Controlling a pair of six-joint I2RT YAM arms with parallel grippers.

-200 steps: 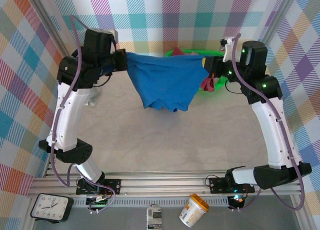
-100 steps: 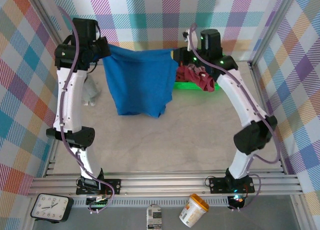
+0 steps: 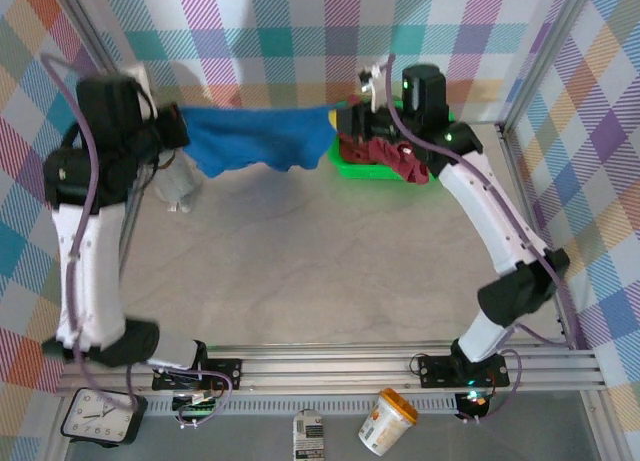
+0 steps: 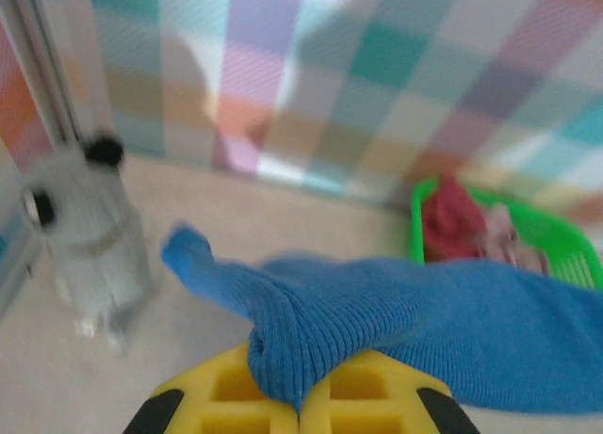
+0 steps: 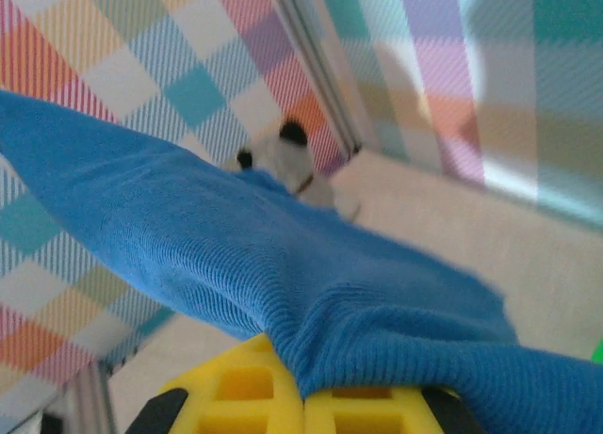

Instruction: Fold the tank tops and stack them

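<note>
Beige tabletop (image 3: 300,261), plaid walls (image 3: 300,31), blue tank top (image 3: 255,141) stretched aloft, left gripper (image 3: 178,133) and right gripper (image 3: 340,121) clamped on it

Holding blue tank top (image 3: 255,141) stretched between left jaws and right jaws (both clamped on it), above worktop (image 3: 320,271), beside green basket (image 3: 346,169) with dark red tank top (image 3: 388,154).

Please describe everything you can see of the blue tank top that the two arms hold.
The blue tank top is royal blue cloth with a fine ribbed knit. It is stretched sideways between the two arms at the far side of the table and sags in the middle. The left gripper is shut on one end, where a loose tip sticks out; the right gripper is shut on the other.
</note>
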